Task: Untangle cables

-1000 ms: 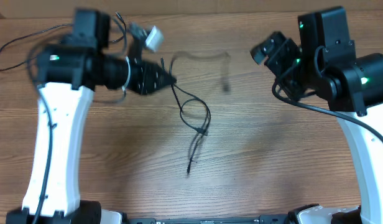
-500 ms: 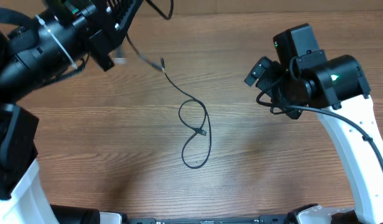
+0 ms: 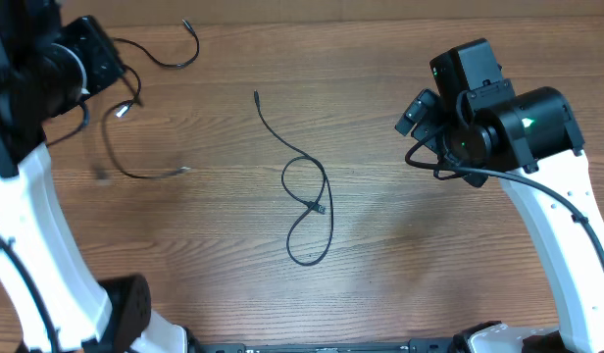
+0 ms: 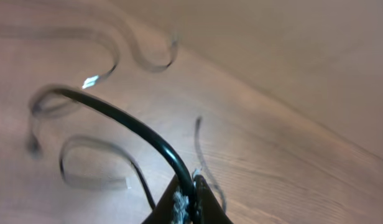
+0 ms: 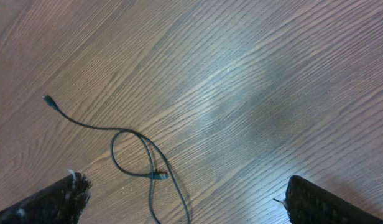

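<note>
Since its fingers are pinched shut on one cable (image 4: 117,115), the left hand (image 4: 188,202) seems to be holding that strand clear of the rest; beyond it, blurred cables (image 4: 92,180) and a silvery tip (image 4: 91,81) sit over the counter (image 4: 291,162). The right hand (image 5: 185,186) hangs wide and empty, ready; below it, nearer one finger, lies a looped cable (image 5: 155,176), apart from the others.

I see black cables (image 3: 319,207), one with a silvery-white tip (image 4: 90,81), on a brown wood-grain table (image 3: 214,265), and a right arm (image 3: 562,230) that is white and black with a green light (image 3: 527,123).
</note>
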